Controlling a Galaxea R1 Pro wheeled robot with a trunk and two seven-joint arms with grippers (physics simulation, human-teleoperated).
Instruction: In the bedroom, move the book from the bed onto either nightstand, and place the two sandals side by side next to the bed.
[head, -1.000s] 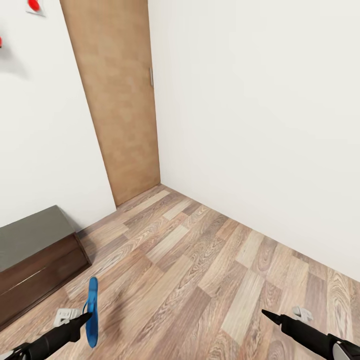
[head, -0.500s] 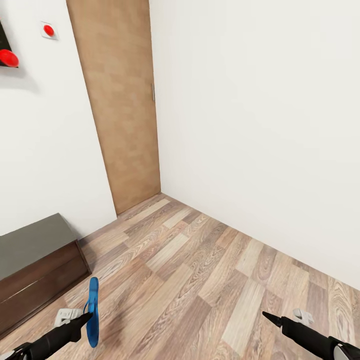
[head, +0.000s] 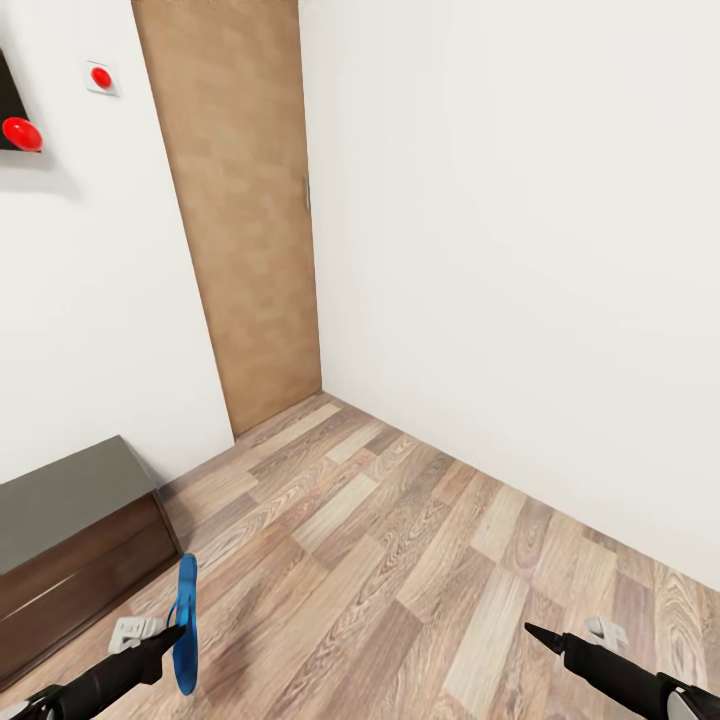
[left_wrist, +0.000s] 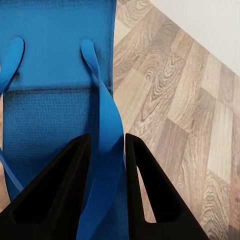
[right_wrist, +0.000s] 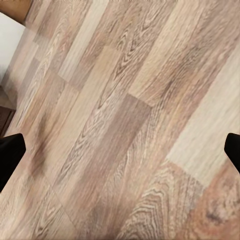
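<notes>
My left pincer (left_wrist: 106, 165) pinches the smooth strap of a flat blue sandal (head: 185, 623); my right pincer (right_wrist: 120, 155) gapes over grained planks (head: 400, 540).

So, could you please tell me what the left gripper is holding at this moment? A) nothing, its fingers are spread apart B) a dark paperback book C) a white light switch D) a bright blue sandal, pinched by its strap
D: in the left wrist view the left gripper has its two black fingers closed on the strap of the blue sandal, which hangs on edge above the wood floor in the head view.
</notes>
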